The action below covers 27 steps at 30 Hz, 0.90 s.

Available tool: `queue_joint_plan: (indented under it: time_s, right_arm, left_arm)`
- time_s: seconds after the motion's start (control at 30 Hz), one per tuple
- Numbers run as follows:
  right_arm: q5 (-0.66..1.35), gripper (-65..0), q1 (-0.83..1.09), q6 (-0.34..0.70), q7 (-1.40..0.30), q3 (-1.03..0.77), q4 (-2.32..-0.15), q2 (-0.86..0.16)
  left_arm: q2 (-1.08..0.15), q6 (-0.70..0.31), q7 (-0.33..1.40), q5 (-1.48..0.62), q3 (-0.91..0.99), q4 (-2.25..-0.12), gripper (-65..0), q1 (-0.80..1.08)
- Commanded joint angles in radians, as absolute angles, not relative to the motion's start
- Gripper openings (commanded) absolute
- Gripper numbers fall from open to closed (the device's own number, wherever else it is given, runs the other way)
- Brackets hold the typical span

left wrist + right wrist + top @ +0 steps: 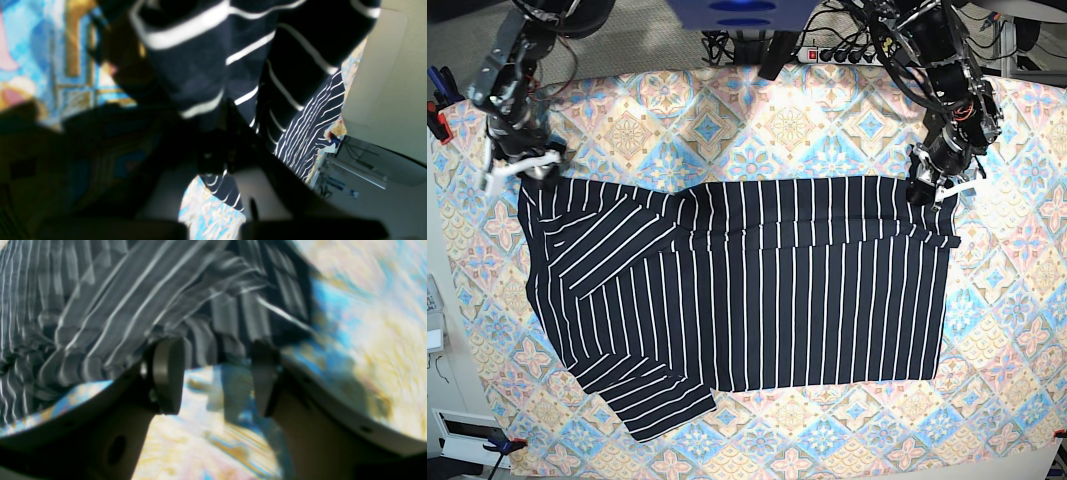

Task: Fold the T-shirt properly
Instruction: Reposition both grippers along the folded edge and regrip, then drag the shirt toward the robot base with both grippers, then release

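The dark navy T-shirt (777, 300) with white pinstripes lies spread across the table, one sleeve folded in at the upper left and the other sticking out at the lower left. My left gripper (932, 190) is at the shirt's far right corner. In the left wrist view it (220, 143) looks shut on a pinch of striped cloth (206, 66) that rises close to the camera. My right gripper (522, 165) is at the shirt's far left corner. In the right wrist view it (215, 376) is open, with the shirt's edge (100, 306) lying across its fingertips (166, 373).
The pastel diamond-patterned tablecloth (727, 130) covers the table and shows on all sides of the shirt. A power strip with cables (837, 55) lies beyond the far edge. Clamps sit at the left edge (437, 115) and the front left corner (502, 445).
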State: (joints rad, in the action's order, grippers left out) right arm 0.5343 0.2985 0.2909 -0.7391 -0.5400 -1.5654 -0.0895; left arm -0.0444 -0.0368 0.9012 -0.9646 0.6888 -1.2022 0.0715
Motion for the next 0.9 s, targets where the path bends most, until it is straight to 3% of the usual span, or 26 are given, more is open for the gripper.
queue_joint_plan:
  time_s: [0.0, 0.27, 0.77, 0.87]
  right_arm:
    - [0.584, -32.1, 0.275, 0.302, -0.733, -0.564, -1.550, -0.102]
    - [0.733, -31.7, 0.232, 0.302, -0.743, -0.630, -1.360, -0.107]
    - [0.736, -32.2, 0.082, 0.302, -0.739, -0.628, -1.170, -0.107]
    - [0.736, -38.3, 0.062, 0.302, -0.745, -0.627, -1.145, -0.120]
  left_arm:
    - [-0.053, -0.033, 0.901, -0.960, 0.688, -1.213, -65.0, 0.067]
    - [-0.051, -0.033, 0.901, -0.958, 0.688, -1.213, -65.0, 0.067]
    - [-0.054, -0.033, 0.901, -0.958, 0.688, -1.213, -65.0, 0.071]
    - [-0.054, -0.033, 0.901, -0.958, 0.688, -1.213, -65.0, 0.071]
